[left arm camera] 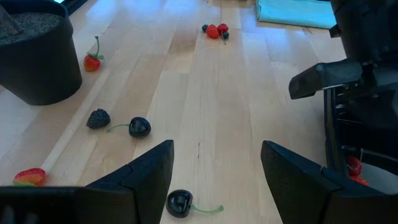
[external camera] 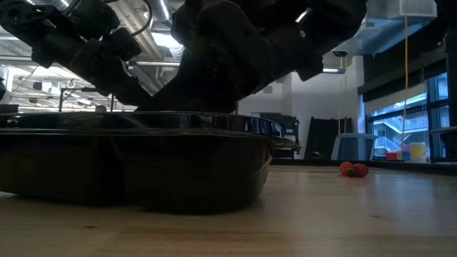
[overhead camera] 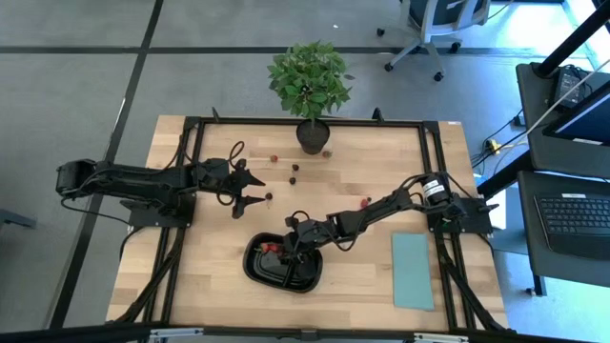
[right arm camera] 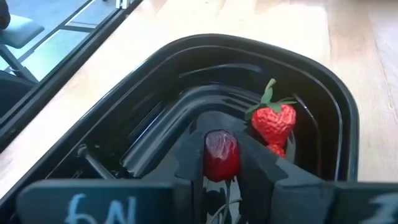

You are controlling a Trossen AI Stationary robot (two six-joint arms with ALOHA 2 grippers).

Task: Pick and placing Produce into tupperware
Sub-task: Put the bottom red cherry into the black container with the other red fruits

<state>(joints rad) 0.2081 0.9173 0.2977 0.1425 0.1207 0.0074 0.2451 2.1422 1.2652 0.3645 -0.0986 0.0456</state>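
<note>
Closest to your right wrist camera, the right gripper point(right arm camera: 222, 163) has its two dark fingers clamped on a glossy dark red cherry point(right arm camera: 221, 153), held just above the glossy black oval plastic tray point(right arm camera: 155, 74) with its two compartments. You can see a bright red strawberry with a green stalk point(right arm camera: 272, 121) already lying in the compartment beneath it, near the rim. From above, your tray point(overhead camera: 257, 269) sits near the front middle of the pale wooden table point(overhead camera: 210, 267), and the right arm reaches over it from the right.

Your left gripper point(overhead camera: 251, 188) hovers left of centre with its fingers spread wide and nothing between them. Directly below it lies a dark cherry with a green stem point(left arm camera: 180, 203). Farther along you have another dark cherry point(left arm camera: 139, 127) beside a blackberry point(left arm camera: 97, 118), a small strawberry point(left arm camera: 92, 61) next to the black plant pot point(left arm camera: 37, 59), and a red berry cluster point(left arm camera: 215, 30) near the pale teal rectangular sheet point(left arm camera: 292, 14)
</note>
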